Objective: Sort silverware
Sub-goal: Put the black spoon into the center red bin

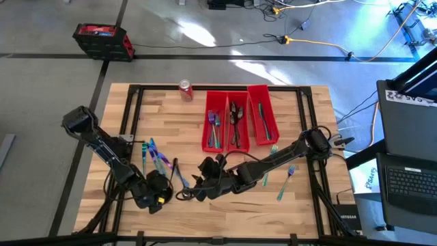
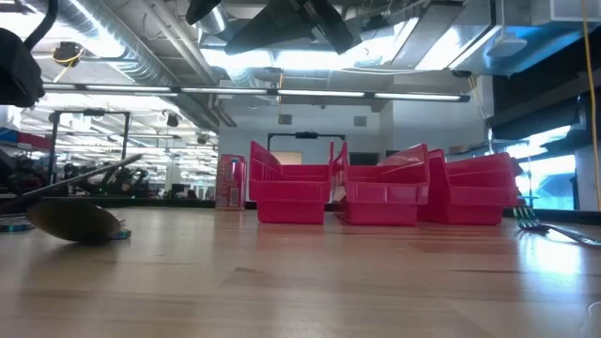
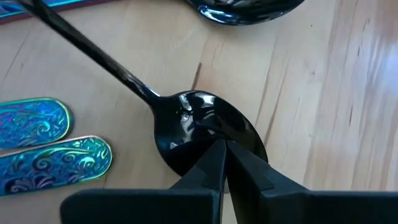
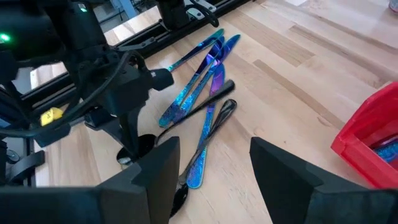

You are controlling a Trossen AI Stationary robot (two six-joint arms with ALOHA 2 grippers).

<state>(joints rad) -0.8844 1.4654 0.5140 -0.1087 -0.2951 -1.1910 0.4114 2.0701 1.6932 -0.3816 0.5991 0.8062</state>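
**Left gripper pinching spoon bowl near front edge**

Left gripper (image 3: 222, 158) low near the table (image 1: 300, 205) front edge, left of centre. Fingers pressed together, tips down on the bowl of a dark spoon (image 3: 205, 130); its rim pinched between them. Spoon handle running away from the tips toward the loose pile. Two iridescent teal handle ends (image 3: 56, 152) just beside the spoon bowl, apart from the fingers. Second dark spoon bowl (image 3: 249, 9) farther out, clear of the gripper.

Right gripper (image 4: 208, 171) hovering just right of the left one, also near the front edge, fingers spread, holding nothing. Loose pile of blue-purple knives ahead of it, with a dark spoon (image 4: 214, 118) lying across; none between the fingers.

Rest of silverware: loose pile (image 1: 156, 160) left of centre; two forks (image 1: 280, 174) toward the right front. Sorted pieces in three red bins (image 1: 239, 119) at the back centre: forks left, spoons middle, knives right. Red soda can (image 1: 185, 89) at the back edge, left of the bins.
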